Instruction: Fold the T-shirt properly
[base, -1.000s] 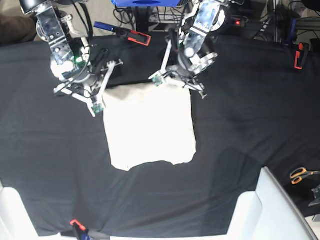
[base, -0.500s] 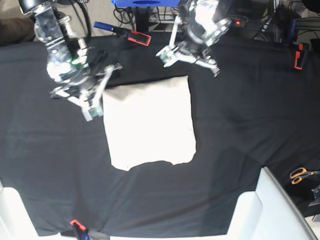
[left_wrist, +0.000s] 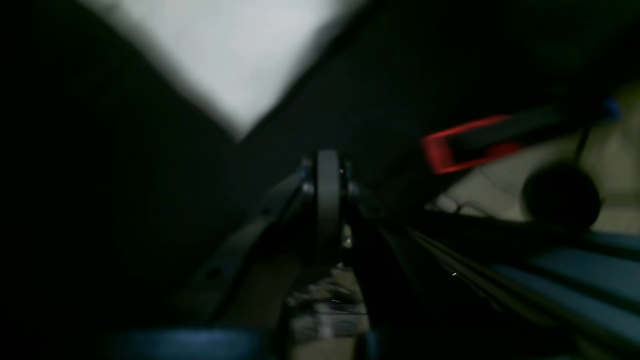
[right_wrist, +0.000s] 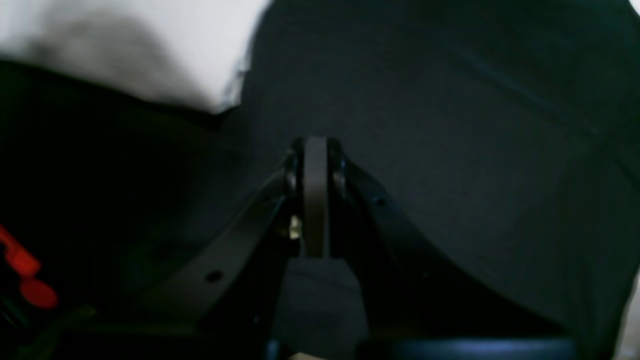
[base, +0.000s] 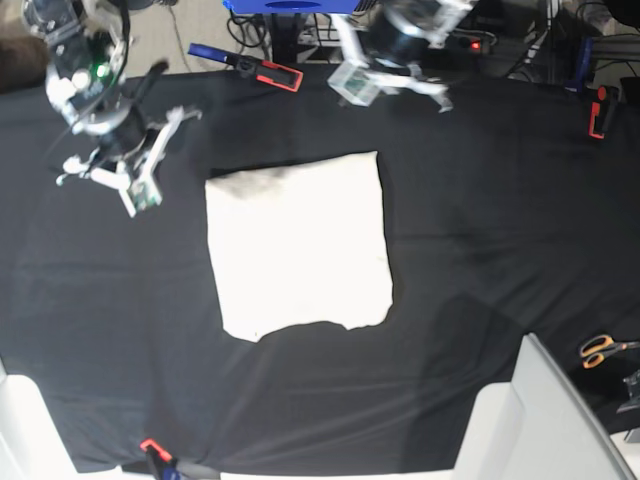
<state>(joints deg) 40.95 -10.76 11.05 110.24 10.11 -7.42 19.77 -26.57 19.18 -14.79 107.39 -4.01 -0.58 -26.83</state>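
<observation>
Black table cover (base: 500, 220) under folded T-shirt (base: 298, 245)

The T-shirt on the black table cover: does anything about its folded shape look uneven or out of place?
Mostly neat. The T-shirt lies as a flat, roughly square packet on the black table cover. Only its near edge looks odd: it is wavy, with a dip toward the left corner, while the other three edges are fairly straight. Neither arm touches it.

We see the right pincer (right_wrist: 315, 200) with its jaws pressed together, nothing between them, hanging over the black-covered surface (right_wrist: 450, 150). A blurred corner of the T-shirt (right_wrist: 150, 40) lies at the upper left, apart from the pincer. A red clamp (right_wrist: 22, 272) shows at the lower left edge.
</observation>
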